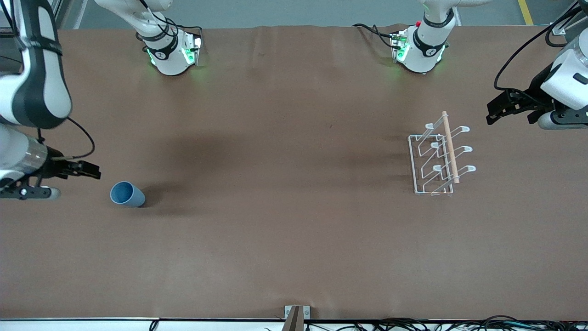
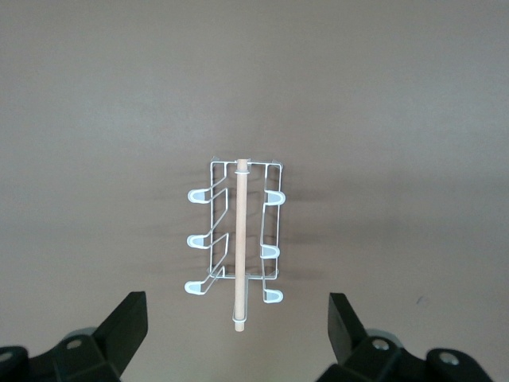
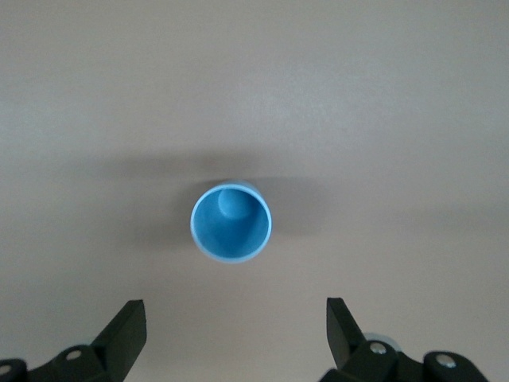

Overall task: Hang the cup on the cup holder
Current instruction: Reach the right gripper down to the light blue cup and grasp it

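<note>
The light-blue cup (image 1: 127,194) stands upright on the brown table toward the right arm's end, its mouth up; the right wrist view looks straight down into it (image 3: 231,221). My right gripper (image 1: 93,171) hovers beside the cup, open and empty, its jaws wide apart (image 3: 236,322). The white wire cup holder (image 1: 440,156) with its wooden rod (image 1: 450,147) stands toward the left arm's end; no prong carries anything. It shows whole in the left wrist view (image 2: 237,243). My left gripper (image 1: 492,115) hovers beside the holder, open and empty (image 2: 237,318).
The brown table cover (image 1: 285,184) spans the whole work area. The two arm bases (image 1: 172,50) (image 1: 420,48) stand along the edge farthest from the front camera. Cables lie along the nearest table edge (image 1: 413,324).
</note>
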### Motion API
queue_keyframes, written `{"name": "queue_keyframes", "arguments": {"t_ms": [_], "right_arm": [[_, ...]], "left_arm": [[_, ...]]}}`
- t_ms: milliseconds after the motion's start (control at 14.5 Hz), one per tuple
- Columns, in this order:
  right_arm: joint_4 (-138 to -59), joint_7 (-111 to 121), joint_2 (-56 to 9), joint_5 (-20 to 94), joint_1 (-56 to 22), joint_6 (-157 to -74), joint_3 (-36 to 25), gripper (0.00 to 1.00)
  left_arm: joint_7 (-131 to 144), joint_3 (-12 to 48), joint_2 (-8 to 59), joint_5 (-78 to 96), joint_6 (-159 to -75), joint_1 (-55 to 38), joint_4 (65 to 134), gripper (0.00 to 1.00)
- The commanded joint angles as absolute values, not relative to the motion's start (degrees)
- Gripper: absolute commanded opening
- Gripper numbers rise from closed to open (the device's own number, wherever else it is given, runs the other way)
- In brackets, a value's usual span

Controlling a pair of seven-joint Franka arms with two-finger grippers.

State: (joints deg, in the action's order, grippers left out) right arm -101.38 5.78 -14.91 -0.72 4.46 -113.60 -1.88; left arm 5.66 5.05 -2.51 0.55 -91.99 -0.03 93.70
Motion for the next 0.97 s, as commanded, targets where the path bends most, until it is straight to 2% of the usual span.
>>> {"name": "queue_keyframes", "arguments": {"t_ms": [0, 207, 622, 691, 830, 899], "right_arm": [[-104.6, 8.8, -18.3, 0.0, 6.0, -120.7, -1.4, 1.00], [-108.2, 9.8, -22.0, 0.0, 6.2, -129.2, -1.5, 1.00], [-109.6, 9.8, -26.5, -0.1, 6.1, -134.7, -1.5, 0.98], [-109.7, 9.8, -26.5, -0.1, 6.1, -134.9, -1.5, 0.91], [-109.7, 9.8, -27.2, -0.1, 6.1, -134.9, -1.4, 0.62], [-109.7, 9.8, -27.4, -0.1, 6.2, -135.3, -1.4, 0.52]], "left_arm": [[4.9, 5.2, -2.8, -0.4, -92.3, -0.3, 94.0, 1.00], [5.0, 5.3, -2.9, -0.4, -92.2, -0.4, 94.0, 1.00], [5.4, 6.4, -3.1, -0.4, -92.0, -0.3, 94.0, 1.00], [5.4, 6.4, -3.1, -0.4, -92.0, -0.4, 94.0, 1.00], [5.4, 6.5, -3.2, -0.5, -91.8, -0.4, 94.0, 1.00], [5.4, 6.5, -3.1, -0.5, -91.8, -0.4, 94.0, 1.00]]}}
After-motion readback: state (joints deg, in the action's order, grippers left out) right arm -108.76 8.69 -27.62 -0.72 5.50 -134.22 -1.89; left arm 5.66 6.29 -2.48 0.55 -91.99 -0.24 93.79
